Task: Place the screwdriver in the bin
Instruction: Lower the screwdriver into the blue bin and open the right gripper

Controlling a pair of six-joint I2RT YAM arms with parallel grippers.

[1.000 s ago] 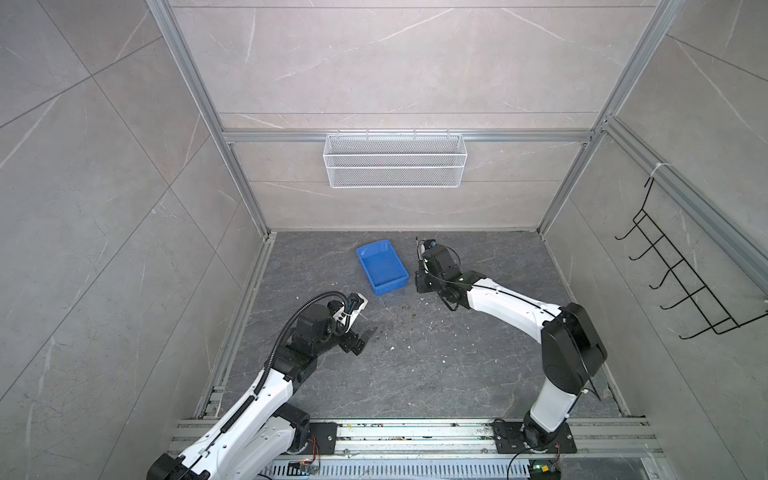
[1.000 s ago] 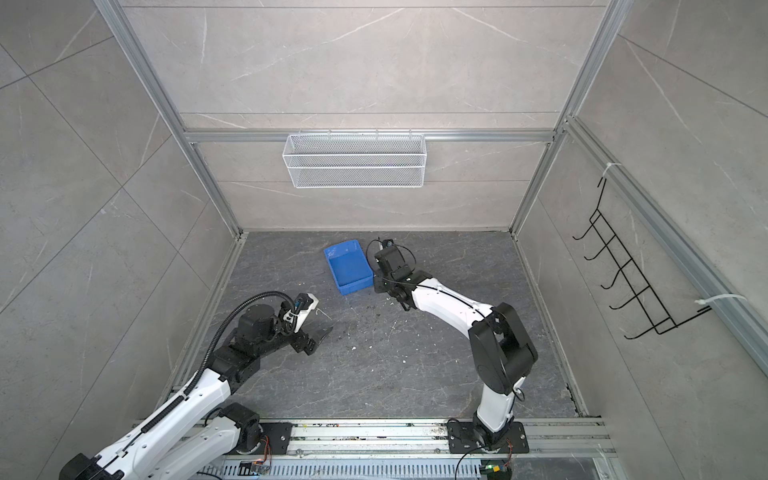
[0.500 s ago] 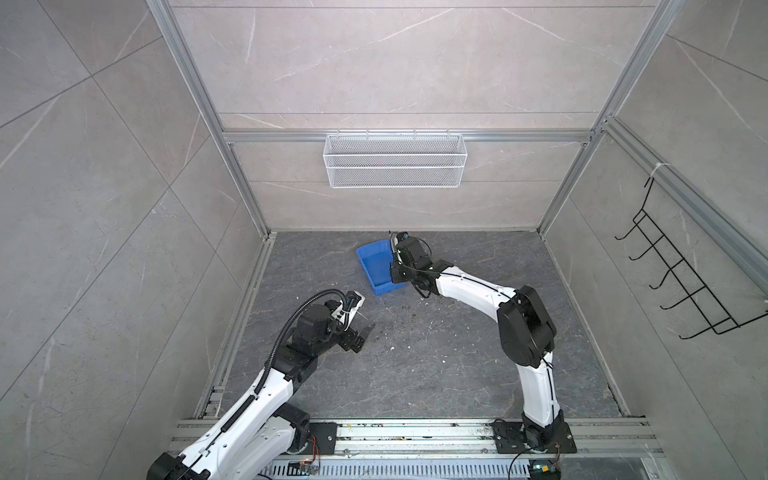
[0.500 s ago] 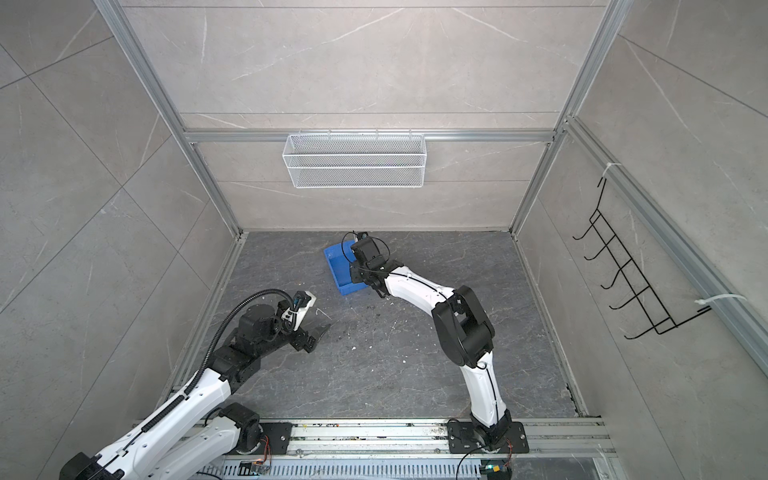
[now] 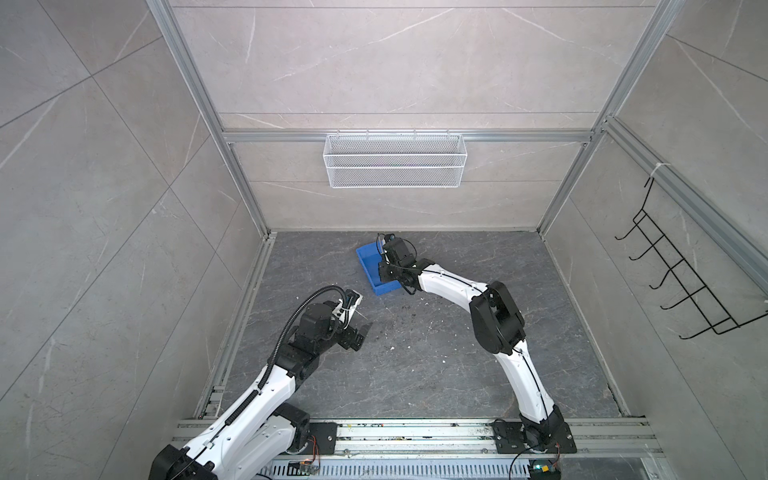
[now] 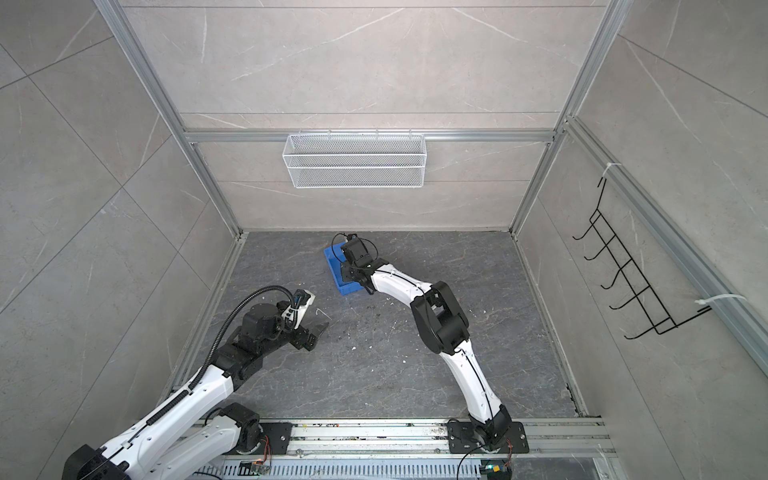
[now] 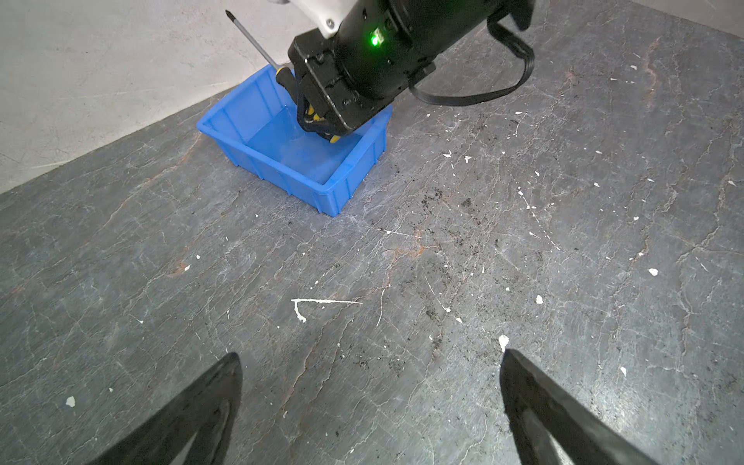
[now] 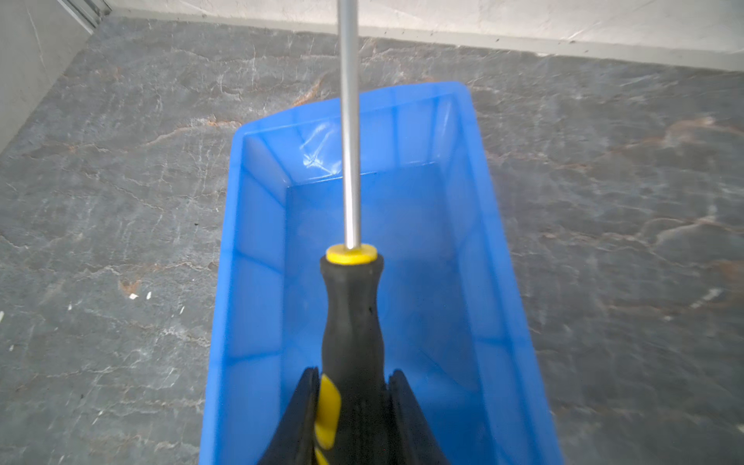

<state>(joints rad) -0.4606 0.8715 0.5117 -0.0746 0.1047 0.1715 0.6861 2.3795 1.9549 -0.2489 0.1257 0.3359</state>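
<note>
You're nearly done: your R fingers (image 8: pixel 297 420) are shut tight on the screwdriver (image 8: pixel 352 322), its handle end down inside the bin (image 8: pixel 257 241), so just let go; L fingers (image 7: pixel 201 410) are wide open & empty, far from the bin.

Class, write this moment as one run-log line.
right pincer: shut on screwdriver | screwdriver: over blue bin, shaft angled up, unreleased | left pincer: open, away from blue bin

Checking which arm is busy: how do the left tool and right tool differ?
The right tool is shut on the screwdriver; the left tool is open and empty. The right tool hangs over the bin; the left tool hovers over bare floor, apart from it. Both are black.
</note>
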